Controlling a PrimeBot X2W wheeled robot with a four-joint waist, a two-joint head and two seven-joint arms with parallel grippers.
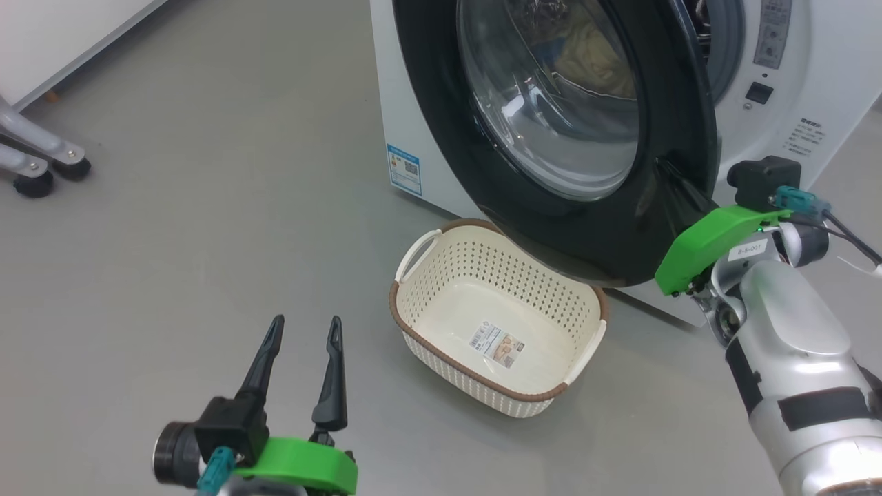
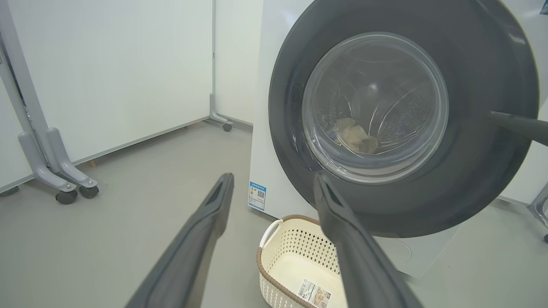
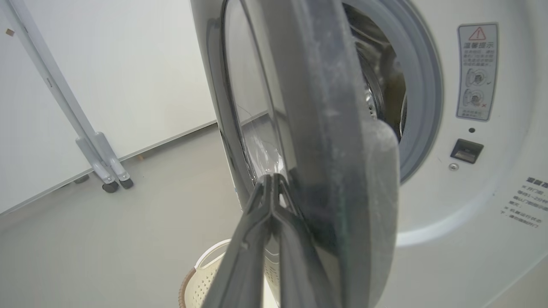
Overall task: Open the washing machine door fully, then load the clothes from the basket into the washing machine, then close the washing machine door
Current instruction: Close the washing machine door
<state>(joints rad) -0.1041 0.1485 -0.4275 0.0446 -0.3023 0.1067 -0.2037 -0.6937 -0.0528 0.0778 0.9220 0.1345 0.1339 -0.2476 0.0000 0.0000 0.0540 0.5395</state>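
Observation:
The washing machine (image 1: 785,103) is white, and its round black-rimmed door (image 1: 551,227) stands partly swung over the opening. The clothes (image 1: 592,55) lie inside the drum, pale yellow through the door's glass, and show again in the left wrist view (image 2: 357,137). The cream basket (image 1: 482,269) sits on the floor below the door, holding just its label. My right gripper (image 1: 665,172) is shut, its fingertips (image 3: 269,177) against the outer face of the door's rim (image 3: 334,128). My left gripper (image 1: 306,322) hangs open at the lower left, holding nothing.
Grey wheeled stand legs (image 1: 41,158) stand at the far left by a white wall panel. The machine's latch slot (image 3: 466,150) and grey gasket show behind the door's edge. Bare grey floor spreads left of the basket (image 2: 295,252).

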